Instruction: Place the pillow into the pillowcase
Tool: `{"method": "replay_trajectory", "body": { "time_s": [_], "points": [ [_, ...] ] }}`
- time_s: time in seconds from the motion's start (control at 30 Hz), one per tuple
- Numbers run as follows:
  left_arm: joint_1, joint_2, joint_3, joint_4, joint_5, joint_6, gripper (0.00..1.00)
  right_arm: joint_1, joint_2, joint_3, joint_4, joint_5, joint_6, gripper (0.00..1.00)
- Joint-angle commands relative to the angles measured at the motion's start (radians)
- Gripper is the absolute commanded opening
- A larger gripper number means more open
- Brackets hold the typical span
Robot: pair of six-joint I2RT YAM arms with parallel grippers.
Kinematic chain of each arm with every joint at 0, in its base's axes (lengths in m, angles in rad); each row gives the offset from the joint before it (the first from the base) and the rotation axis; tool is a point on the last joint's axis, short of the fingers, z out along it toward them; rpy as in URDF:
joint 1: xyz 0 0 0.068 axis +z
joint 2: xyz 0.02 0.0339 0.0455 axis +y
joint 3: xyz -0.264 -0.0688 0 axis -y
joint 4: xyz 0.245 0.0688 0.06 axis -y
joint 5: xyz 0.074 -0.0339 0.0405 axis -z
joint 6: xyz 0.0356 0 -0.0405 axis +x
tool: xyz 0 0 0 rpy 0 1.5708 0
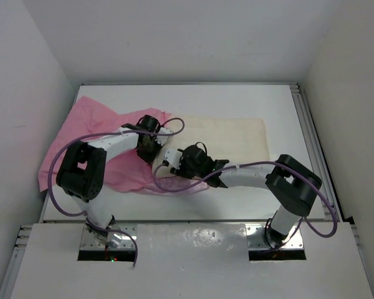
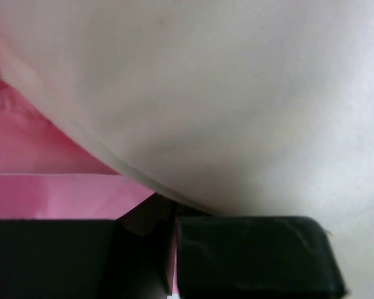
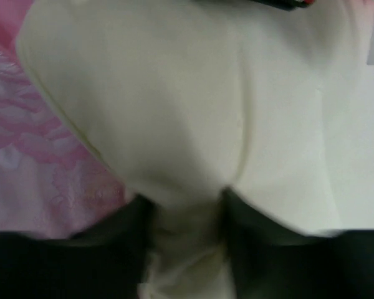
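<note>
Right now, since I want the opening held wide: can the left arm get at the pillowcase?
Likely yes: the left end effector sits right at the pillowcase, pink cloth beside it; the pillow bulges just ahead but doesn't cover it.

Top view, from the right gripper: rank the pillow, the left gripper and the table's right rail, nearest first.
1. pillow: bunched between the right gripper's own fingers.
2. left gripper: close by, to its upper left.
3. table's right rail: far right edge.

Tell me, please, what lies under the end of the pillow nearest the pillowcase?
Pink fabric of the pillowcase shows beneath the edge of the pillow in both wrist views. How far it reaches underneath cannot be seen, because the pillow covers it.
</note>
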Motion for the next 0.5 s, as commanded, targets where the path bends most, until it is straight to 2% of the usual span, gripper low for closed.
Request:
{"method": "replay_trajectory", "body": {
  "time_s": [0.0, 0.03, 0.1, 0.17, 0.27, 0.47],
  "points": [
    [0.006, -0.032, 0.025, 0.012, 0.077, 0.020, 0.00, -0.011, 0.018, 0.041, 0.035, 0.063, 0.062, 0.31],
    [0.006, -0.041, 0.030, 0.002, 0.079, 0.024, 0.00, -0.014, 0.010, 0.038, 0.043, 0.072, 0.067, 0.15],
    [0.006, -0.073, 0.048, -0.037, 0.090, 0.045, 0.00, -0.022, -0.005, 0.024, 0.090, 0.107, 0.091, 0.00],
    [0.006, -0.133, 0.057, -0.084, 0.094, 0.077, 0.00, -0.040, -0.033, 0.023, 0.109, 0.112, 0.108, 0.00],
    [0.001, -0.214, 0.076, -0.158, 0.120, 0.202, 0.00, -0.081, -0.068, 0.044, 0.129, 0.098, 0.215, 0.00],
    [-0.016, -0.305, 0.115, -0.262, 0.264, 0.347, 0.00, -0.137, -0.042, 0.136, 0.184, 0.104, 0.393, 0.00]
  ]
}}
